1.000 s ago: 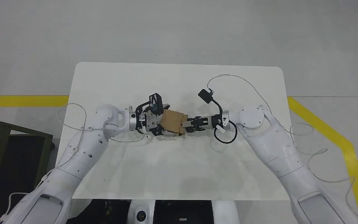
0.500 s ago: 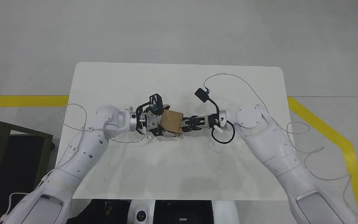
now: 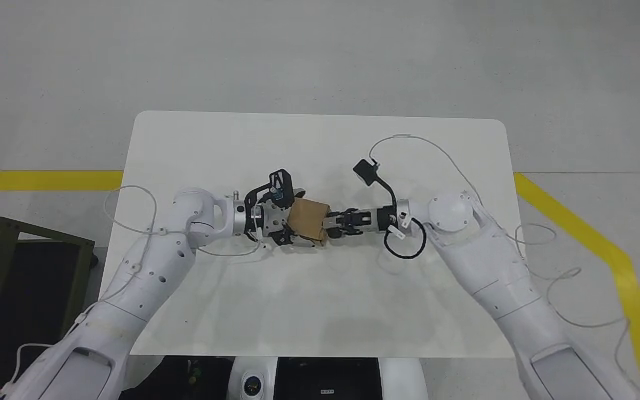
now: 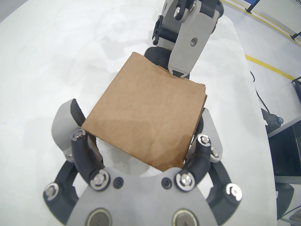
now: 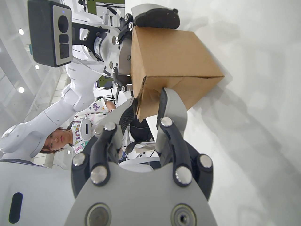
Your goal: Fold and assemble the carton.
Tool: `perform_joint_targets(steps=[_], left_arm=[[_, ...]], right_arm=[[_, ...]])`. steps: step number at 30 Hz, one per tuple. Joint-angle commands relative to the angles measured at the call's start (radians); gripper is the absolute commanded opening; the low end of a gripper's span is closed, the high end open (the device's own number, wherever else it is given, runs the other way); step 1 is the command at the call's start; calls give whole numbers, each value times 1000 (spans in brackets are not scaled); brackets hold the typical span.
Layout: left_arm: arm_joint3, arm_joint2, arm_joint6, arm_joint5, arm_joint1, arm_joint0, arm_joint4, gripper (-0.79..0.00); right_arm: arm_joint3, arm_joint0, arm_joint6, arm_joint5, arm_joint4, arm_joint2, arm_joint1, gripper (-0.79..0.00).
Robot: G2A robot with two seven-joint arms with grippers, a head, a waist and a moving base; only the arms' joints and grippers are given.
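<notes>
The left gripper (image 4: 141, 118) is spread wide, its pads clamping opposite sides of the carton (image 3: 309, 218) at its left end. The right gripper (image 5: 149, 105), part open, has its fingers apart at the carton's right end. The carton sits mid-frame in the top view, at the middle of the table (image 3: 400, 300). It lies left to right between the grippers and looks almost square, so its long axis is unclear.

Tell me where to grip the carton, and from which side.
Clamp the carton across its two flat, parallel side walls, coming from the left arm's end, as the left gripper does. The opposite end offers just a thin flap edge, with the right gripper's parted fingers at it.
</notes>
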Motion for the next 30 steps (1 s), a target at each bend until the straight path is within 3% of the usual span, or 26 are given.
perform_joint_targets(steps=[1, 9, 13, 30], left_arm=[[0, -1, -2, 0, 1, 0, -2, 0], [-2, -1, -15, 0, 2, 1, -7, 0], [-3, 0, -23, 1, 1, 0, -10, 0], [-1, 5, -31, 0, -1, -5, -19, 0]], right_arm=[[-8, -7, 3, 4, -4, 8, 4, -545], [-53, -47, 23, 38, -22, 31, 18, -610], [-67, -58, 36, 53, -29, 34, 23, -785], [-48, -29, 36, 57, -16, -22, 6, -785]])
